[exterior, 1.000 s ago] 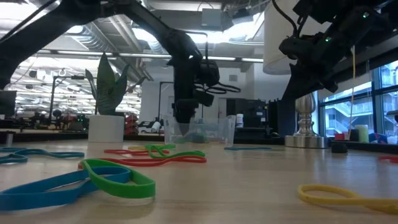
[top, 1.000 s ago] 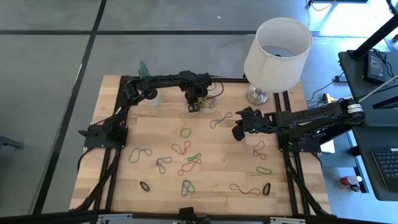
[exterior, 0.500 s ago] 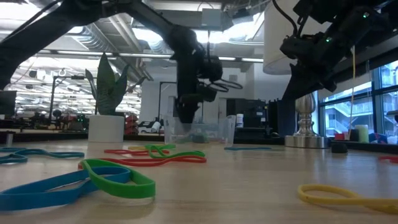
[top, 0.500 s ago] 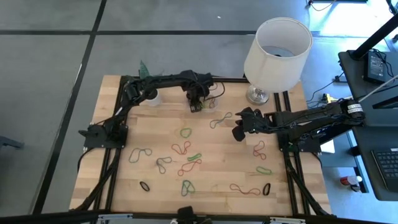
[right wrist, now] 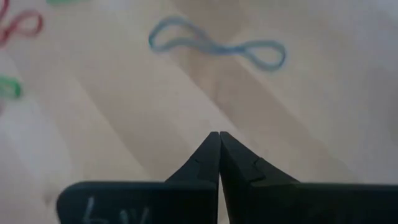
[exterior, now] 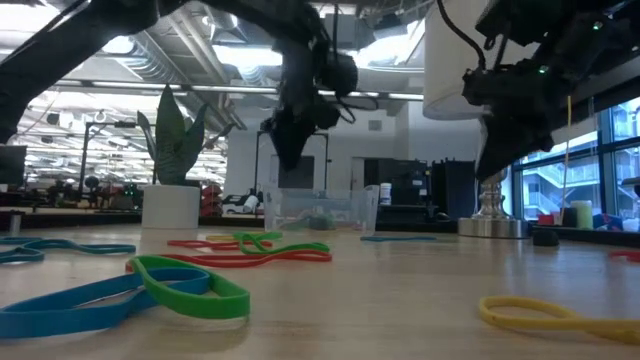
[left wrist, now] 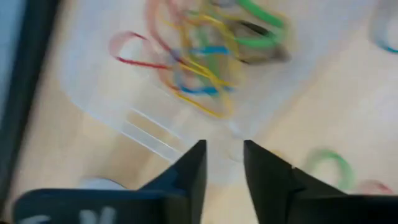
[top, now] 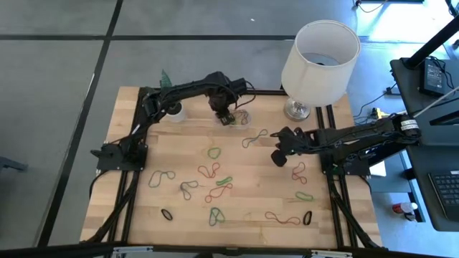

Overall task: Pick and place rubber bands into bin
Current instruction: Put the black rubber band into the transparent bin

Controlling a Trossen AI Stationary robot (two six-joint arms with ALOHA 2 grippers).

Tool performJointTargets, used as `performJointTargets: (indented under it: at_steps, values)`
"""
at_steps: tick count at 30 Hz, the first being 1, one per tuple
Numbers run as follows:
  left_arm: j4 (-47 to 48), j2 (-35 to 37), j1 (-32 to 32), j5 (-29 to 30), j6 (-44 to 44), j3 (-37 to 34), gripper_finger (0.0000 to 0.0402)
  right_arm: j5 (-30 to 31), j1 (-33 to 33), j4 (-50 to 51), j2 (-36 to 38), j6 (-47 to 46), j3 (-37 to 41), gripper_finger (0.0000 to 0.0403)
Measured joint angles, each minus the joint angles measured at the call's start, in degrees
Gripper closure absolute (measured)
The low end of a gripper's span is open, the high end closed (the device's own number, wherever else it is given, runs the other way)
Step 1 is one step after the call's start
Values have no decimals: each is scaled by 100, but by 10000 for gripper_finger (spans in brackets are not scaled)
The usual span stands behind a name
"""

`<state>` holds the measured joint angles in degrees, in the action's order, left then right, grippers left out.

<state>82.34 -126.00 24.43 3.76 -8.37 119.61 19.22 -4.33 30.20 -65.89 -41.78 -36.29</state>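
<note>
The clear bin [top: 239, 116] stands at the table's far middle with several coloured rubber bands [left wrist: 205, 62] heaped inside. My left gripper [left wrist: 222, 149] hangs open above the bin's near left corner, pointing down, with nothing between its fingers; in the low view it [exterior: 290, 150] hangs well above the bin [exterior: 320, 210]. More rubber bands [top: 214, 172] lie flat and scattered over the wooden table. My right gripper [top: 278, 159] is shut and empty, slanting down above the table right of centre, near a blue figure-eight band [right wrist: 217, 46].
A lamp with a white shade [top: 319, 54] and a metal base [top: 297, 109] stands at the far right corner. A white plant pot [top: 176, 111] stands at the far left. A green and a blue band [exterior: 150, 285] lie close to the near edge.
My left gripper has risen out of the bin to well above it and has rolled about its own axis. My right gripper has tipped slightly further down while staying in place.
</note>
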Motion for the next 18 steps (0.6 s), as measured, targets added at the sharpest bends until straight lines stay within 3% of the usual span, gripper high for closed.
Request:
performJointTargets:
  at_steps: [5,18]
  values:
    - [86,297,-468,-237,-141,-19,389,-46,-300,218,0,0,0,393]
    - [-137,1096,-2164,572,-739,-19,400,59,-1602,-356,357,-726,744,400]
